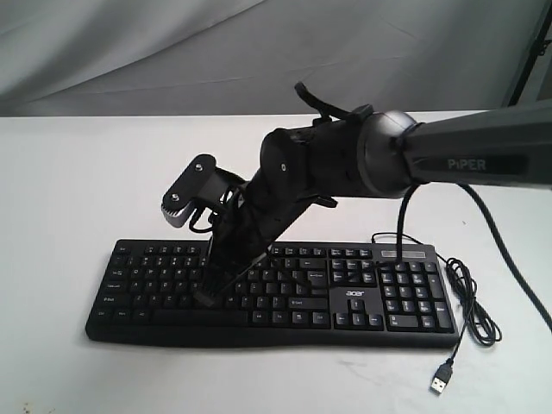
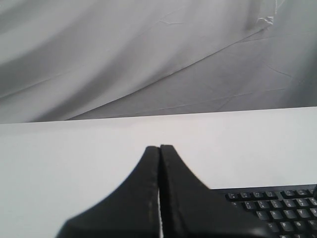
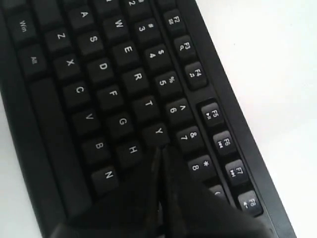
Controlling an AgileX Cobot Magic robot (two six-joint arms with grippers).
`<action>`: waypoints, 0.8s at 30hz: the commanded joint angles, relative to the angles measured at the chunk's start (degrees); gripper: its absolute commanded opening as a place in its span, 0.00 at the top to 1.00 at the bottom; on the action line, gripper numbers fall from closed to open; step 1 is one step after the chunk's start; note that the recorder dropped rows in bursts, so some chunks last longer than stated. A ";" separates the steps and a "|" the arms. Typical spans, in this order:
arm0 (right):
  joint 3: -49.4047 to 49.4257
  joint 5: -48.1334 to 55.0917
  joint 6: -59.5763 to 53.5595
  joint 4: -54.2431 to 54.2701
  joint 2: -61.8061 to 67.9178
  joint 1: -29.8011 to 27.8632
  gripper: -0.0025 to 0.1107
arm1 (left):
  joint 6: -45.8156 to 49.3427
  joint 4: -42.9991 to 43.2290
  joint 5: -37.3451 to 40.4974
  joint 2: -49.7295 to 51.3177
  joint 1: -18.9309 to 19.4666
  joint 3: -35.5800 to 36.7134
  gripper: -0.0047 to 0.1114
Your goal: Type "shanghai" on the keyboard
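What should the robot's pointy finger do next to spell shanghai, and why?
Probably a tiny nudge onto the H key, then a press down. The shut right gripper has its tip at the edge between H and the Y key on the keyboard, and shanghai needs H, not Y. I cannot tell which letters are typed already.

1. The right arm point(image 1: 345, 159) slants across the middle of the keyboard point(image 1: 147, 285), with its closed gripper point(image 1: 210, 296) low over the central keys, barring that stretch.
2. The keyboard's left and right ends lie uncovered from above.
3. The looped USB cable point(image 1: 470, 302) and its plug point(image 1: 442, 378) clutter the bench point(image 1: 60, 198) right of the keyboard. The bench to the left and behind it is open.
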 commanded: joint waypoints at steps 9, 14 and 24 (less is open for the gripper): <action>3.34 -4.08 0.70 0.72 -0.70 -1.71 0.98 | -0.15 0.00 -0.34 -0.14 -0.37 0.10 0.96; 3.34 -4.34 0.55 0.72 -0.70 -1.71 0.98 | -0.15 0.00 -0.34 -0.14 -0.37 0.10 0.96; 3.34 -5.16 0.57 0.72 1.23 -1.84 0.98 | -0.15 0.00 -0.34 -0.14 -0.37 0.10 0.96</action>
